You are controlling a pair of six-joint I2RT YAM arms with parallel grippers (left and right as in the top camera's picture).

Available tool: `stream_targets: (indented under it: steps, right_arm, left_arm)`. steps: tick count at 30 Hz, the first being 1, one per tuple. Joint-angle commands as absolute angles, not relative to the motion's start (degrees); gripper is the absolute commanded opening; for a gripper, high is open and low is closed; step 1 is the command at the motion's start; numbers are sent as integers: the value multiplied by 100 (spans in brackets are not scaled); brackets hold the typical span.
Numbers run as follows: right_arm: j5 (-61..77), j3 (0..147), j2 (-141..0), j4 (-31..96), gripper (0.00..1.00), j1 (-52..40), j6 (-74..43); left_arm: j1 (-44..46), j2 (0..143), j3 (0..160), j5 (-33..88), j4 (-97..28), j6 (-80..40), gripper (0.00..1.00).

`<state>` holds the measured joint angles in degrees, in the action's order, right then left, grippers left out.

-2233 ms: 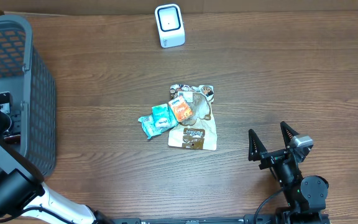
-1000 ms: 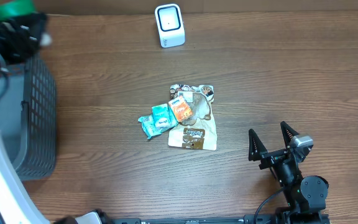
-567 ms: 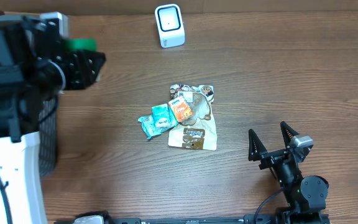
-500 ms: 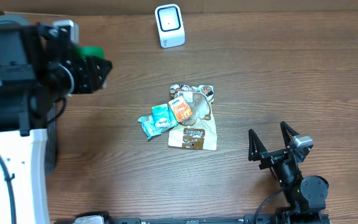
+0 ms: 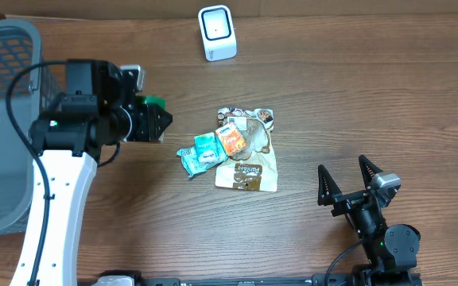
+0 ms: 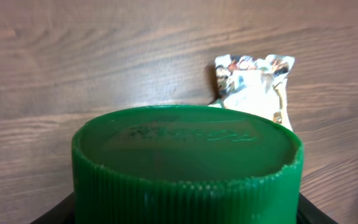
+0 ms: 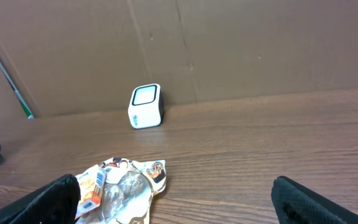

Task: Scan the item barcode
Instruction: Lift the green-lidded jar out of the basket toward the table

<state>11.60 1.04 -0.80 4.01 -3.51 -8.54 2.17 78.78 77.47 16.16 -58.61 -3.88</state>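
Observation:
My left gripper [image 5: 154,121] is shut on an item with a wide green ribbed lid [image 6: 185,155]; its body is hidden behind the lid. The lid shows as a green patch [image 5: 155,102] at the gripper's tip, above the table left of centre. The white barcode scanner [image 5: 217,32] stands at the far edge, well off to the upper right of that gripper, and shows again as a small white box [image 7: 146,106]. My right gripper [image 5: 350,184] rests open at the near right, nothing between its fingers.
A pile of snack packets lies mid-table: a teal packet [image 5: 201,152], an orange one [image 5: 230,140] and a brown-and-white pouch [image 5: 249,163]. A foil packet [image 6: 253,84] lies just beyond the lid. A grey mesh basket [image 5: 6,48] fills the left edge. Cardboard [image 7: 229,43] backs the table.
The left arm has come up out of the basket and swung right with the green-lidded item, ending close to the packet pile. The right arm has stayed still.

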Motion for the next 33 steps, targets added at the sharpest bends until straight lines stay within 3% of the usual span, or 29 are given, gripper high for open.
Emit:
stream_targets:
  steps: [1,10,19,22,29,33]
  right_arm:
    - [1103,47,-19,368,100,-373,-836]
    - [1103,47,-19,368,100,-373,-836]
    - [1103,47,-19,368,100,-373,-836]
    - [1103,47,-19,368,100,-373,-836]
    - [1103,47,-19,368,100,-373,-836]
    - [1103,47,-19,368,100,-373,-836]
  left_arm:
    - [279,7787,7389,1614,-5651,-307,25]
    - [515,7787,6228,1369,-3736,-508,25]
    - [740,7909,4392,965,16,-390,31]
    - [760,8193,3988,967,1173,-180,29]
    - [760,9465,3911,967,2440,141,16]
    - [760,10160,3911,1013,3291,134,15]
